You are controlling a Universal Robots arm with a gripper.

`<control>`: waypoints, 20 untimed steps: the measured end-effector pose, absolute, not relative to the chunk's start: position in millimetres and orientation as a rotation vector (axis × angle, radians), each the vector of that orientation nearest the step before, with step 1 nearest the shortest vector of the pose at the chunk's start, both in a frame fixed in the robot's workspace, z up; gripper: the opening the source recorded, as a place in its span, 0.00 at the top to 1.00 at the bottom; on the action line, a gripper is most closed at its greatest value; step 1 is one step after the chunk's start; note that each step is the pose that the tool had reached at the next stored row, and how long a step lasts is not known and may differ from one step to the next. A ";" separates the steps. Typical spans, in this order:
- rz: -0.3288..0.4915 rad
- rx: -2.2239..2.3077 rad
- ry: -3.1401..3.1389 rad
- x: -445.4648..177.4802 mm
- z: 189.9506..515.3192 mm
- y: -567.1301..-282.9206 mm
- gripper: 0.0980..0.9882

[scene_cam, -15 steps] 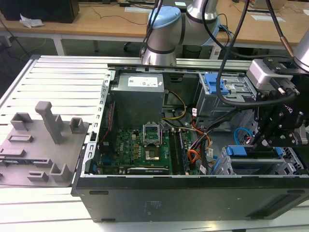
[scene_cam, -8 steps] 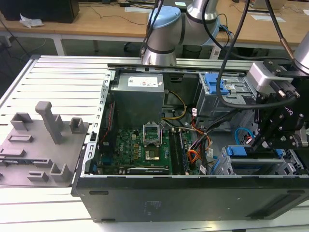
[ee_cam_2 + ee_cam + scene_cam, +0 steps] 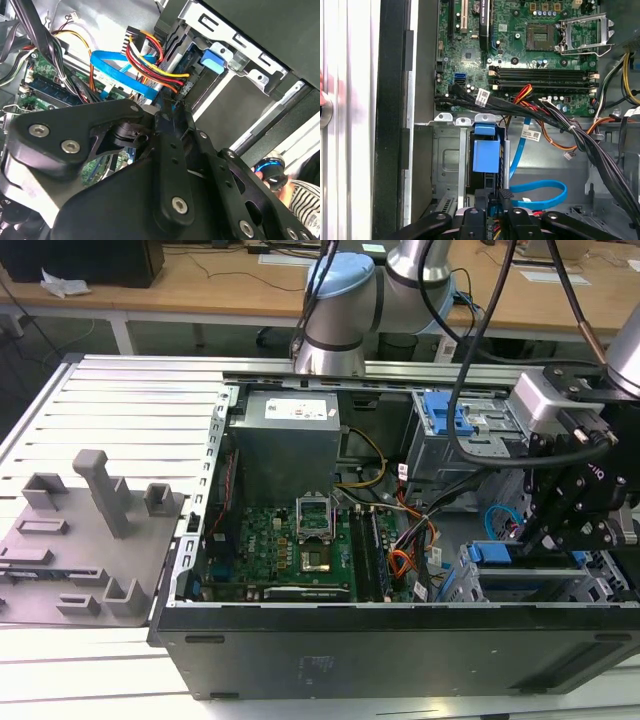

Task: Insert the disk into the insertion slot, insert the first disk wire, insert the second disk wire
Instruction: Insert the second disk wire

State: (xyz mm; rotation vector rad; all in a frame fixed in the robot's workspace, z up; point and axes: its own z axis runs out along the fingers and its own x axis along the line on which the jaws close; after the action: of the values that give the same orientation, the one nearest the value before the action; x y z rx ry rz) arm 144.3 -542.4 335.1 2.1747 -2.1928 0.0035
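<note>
Gripper (image 3: 560, 525): lowered into the case at the exterior view's right, above the cage; its fingers are slightly parted.
Disk (image 3: 486, 152): seated in the cage (image 3: 447, 165), blue carrier showing.
Blue wire (image 3: 540, 192): looped just beside the disk, its end near the gripper.
Motherboard (image 3: 285, 545): exposed, well apart from the gripper.

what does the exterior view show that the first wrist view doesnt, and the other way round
Exterior view: the robot arm, the grey fixture plate on that view's left, the power supply box and the taller cage with blue latch.

First wrist view: the blue carrier tab standing in the low grey drive cage, and the light-blue cable's loop beside it.

Both: the green motherboard with its processor socket, and the gripper.
</note>
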 end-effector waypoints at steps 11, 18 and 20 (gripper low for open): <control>0.004 2.174 -2.193 144.2 372.0 -541.4 0.99; 0.012 2.179 -2.197 129.4 377.1 -541.5 0.99; 0.012 2.179 -2.197 129.3 377.1 -541.4 0.99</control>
State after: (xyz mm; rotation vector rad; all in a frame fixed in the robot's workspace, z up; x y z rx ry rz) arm 129.3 -541.4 377.1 2.1787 -2.1972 0.0119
